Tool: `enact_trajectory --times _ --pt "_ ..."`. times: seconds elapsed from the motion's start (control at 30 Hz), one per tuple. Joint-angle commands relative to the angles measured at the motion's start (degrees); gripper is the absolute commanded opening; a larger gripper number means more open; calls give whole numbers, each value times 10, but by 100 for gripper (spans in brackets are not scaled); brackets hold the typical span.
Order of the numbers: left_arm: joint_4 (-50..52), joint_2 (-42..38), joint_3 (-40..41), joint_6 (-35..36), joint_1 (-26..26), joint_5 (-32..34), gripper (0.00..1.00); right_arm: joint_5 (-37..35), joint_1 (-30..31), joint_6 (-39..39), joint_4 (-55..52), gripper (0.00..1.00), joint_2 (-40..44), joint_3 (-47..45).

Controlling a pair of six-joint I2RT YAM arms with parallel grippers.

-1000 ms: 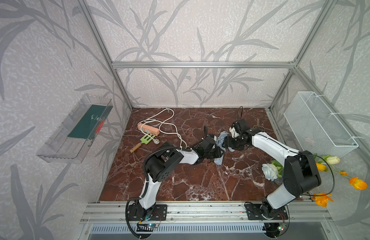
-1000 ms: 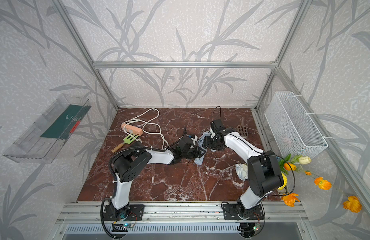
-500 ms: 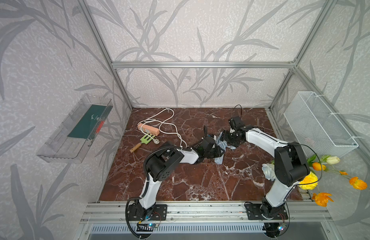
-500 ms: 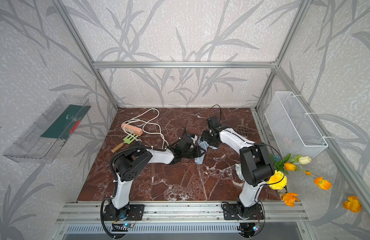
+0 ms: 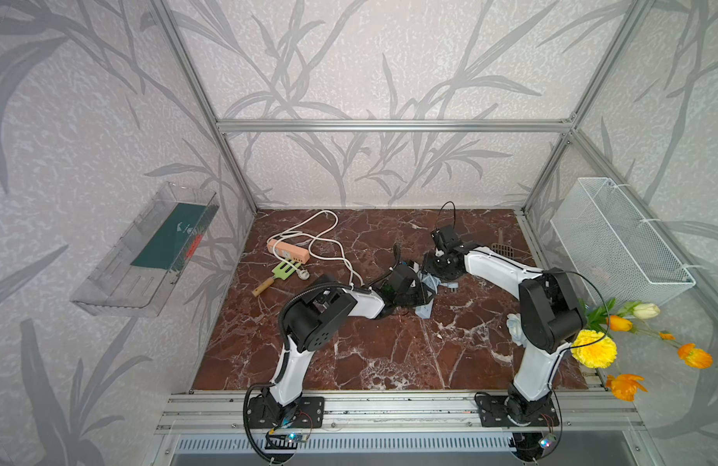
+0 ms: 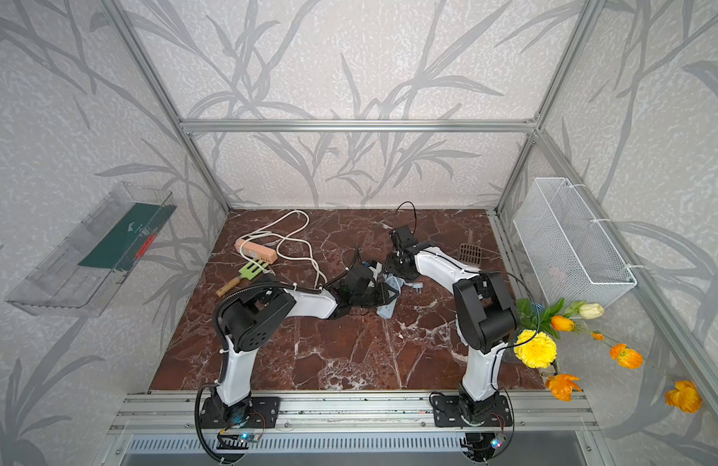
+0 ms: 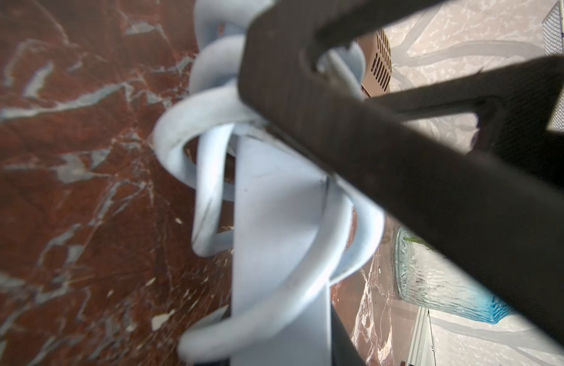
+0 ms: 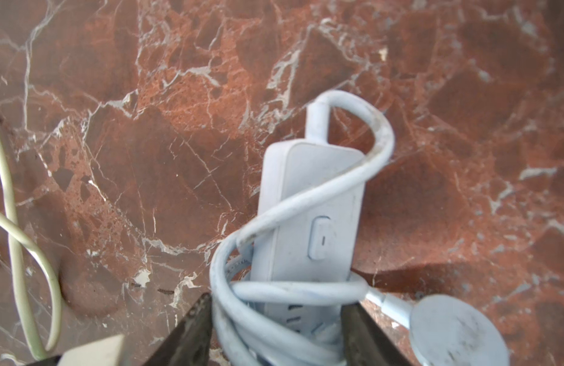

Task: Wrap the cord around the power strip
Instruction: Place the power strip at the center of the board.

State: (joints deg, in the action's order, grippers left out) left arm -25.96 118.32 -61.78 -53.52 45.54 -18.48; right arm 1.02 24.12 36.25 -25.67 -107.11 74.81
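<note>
A pale blue power strip point(image 5: 424, 310) point(image 6: 386, 310) lies mid-floor with its pale blue cord point(image 8: 337, 187) coiled round it in several loops. In the right wrist view the strip point(image 8: 309, 202) shows its switch, and the round plug point(image 8: 458, 329) rests beside it. My left gripper point(image 5: 418, 292) point(image 7: 280, 343) is shut on one end of the strip point(image 7: 274, 221), with the cord point(image 7: 211, 190) looping in front. My right gripper point(image 5: 431, 277) point(image 8: 277, 329) comes from the far side, and its fingers point(image 8: 195, 329) straddle the coiled bundle.
At the back left lie a peach power strip point(image 5: 288, 252) with a loose white cord and a green tool point(image 5: 282, 272). A brown scoop point(image 5: 500, 248) lies back right. A wire basket point(image 5: 615, 238), flowers point(image 5: 593, 349) and a glass vase point(image 7: 433, 285) stand on the right.
My right gripper has swung left and down onto the coiled strip, and its jaws have narrowed round the bundle. The left arm has stayed where it was.
</note>
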Motion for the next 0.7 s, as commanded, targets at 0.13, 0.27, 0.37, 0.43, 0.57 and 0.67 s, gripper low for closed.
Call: enact_trajectory --times 0.13,0.27,0.37,0.43,0.57,0.67 --pt "125 -36 41 -10 -12 30 59 -87 -5 -81 -67 53 -63 -14" --pt "143 -57 41 8 -11 22 70 -105 -5 -116 -73 53 -58 -6" --pt "152 -80 48 17 -12 20 71 -112 -5 -140 -90 53 -64 9" --pt "162 -103 55 30 -12 20 72 -127 -3 -155 -98 53 -67 15" --pt "149 -155 82 63 -12 8 75 -145 5 -171 -99 53 -63 14" --pt "147 -188 98 82 -13 -5 75 -149 13 -174 -95 54 -58 11"
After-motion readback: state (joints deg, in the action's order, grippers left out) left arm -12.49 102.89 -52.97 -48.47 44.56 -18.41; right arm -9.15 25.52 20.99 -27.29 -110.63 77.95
